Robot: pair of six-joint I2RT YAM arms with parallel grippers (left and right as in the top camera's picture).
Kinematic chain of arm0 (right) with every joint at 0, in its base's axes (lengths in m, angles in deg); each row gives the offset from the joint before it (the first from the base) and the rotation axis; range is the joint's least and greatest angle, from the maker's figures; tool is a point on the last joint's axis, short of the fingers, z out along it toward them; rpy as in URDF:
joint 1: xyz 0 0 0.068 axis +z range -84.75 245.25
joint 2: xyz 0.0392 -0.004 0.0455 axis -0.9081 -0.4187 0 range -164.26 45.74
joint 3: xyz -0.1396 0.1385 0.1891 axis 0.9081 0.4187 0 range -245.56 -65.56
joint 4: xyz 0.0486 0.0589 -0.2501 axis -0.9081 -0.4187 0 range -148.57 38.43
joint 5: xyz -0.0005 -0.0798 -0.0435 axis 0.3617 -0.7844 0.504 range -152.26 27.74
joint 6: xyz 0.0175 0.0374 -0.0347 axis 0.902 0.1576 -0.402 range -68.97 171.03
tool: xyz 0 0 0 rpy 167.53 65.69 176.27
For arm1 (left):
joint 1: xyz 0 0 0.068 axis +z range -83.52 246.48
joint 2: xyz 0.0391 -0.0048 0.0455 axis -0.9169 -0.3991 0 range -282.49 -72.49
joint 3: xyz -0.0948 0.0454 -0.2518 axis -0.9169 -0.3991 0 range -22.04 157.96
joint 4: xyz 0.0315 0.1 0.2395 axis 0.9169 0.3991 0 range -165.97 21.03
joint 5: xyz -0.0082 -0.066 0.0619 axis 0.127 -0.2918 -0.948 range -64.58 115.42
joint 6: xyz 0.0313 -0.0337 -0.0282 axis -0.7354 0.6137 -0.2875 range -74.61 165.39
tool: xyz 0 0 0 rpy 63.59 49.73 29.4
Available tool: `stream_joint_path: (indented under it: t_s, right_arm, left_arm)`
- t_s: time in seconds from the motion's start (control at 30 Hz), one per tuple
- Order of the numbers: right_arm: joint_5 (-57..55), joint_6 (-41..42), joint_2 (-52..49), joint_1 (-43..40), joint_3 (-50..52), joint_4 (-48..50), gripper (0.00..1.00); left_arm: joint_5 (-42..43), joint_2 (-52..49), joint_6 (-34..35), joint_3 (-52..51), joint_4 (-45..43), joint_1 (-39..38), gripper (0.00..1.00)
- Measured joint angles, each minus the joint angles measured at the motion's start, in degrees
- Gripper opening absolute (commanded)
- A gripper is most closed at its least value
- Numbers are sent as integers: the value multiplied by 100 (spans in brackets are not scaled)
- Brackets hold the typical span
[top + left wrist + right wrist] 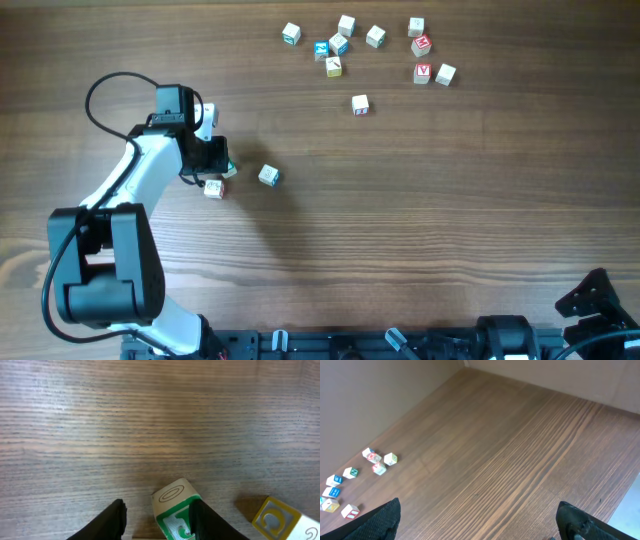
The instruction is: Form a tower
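A small whitish cube [172,502] with a green print stands tilted between the fingers of my left gripper [159,510]. It leans on the right finger [205,522], and a gap separates it from the left finger [112,520], so the jaws are open. From overhead, the left gripper [222,167] hovers just above a loose cube [213,187], with another cube [268,175] to its right. No tower is in view; the green cube rests on the table, not on another one. My right gripper [482,525] hangs wide open and empty, high over bare wood.
Several loose cubes [340,45] lie scattered at the far middle of the table, with one apart [360,104]. A yellow-edged cube [280,520] sits just right of the left gripper. The right arm [597,297] is parked at the near right corner.
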Motion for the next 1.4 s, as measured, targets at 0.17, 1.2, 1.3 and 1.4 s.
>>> stream_joint_path:
  t_s: [0.17, 1.2, 1.3, 1.4]
  right_arm:
    - [0, 0, 0, -2, 0, 2, 100]
    - [2, 0, 0, 0, 0, 2, 100]
    - [0, 0, 0, -2, 0, 2, 100]
    - [0, 2, 0, 0, 0, 2, 100]
  left_arm:
    - [22, -162, 289, 269, 308, 0, 61]
    - [42, -446, 870, 289, 164, -407, 47]
    - [-63, -446, 852, 289, 162, -407, 35]
    - [-87, -446, 855, 289, 160, -407, 27]
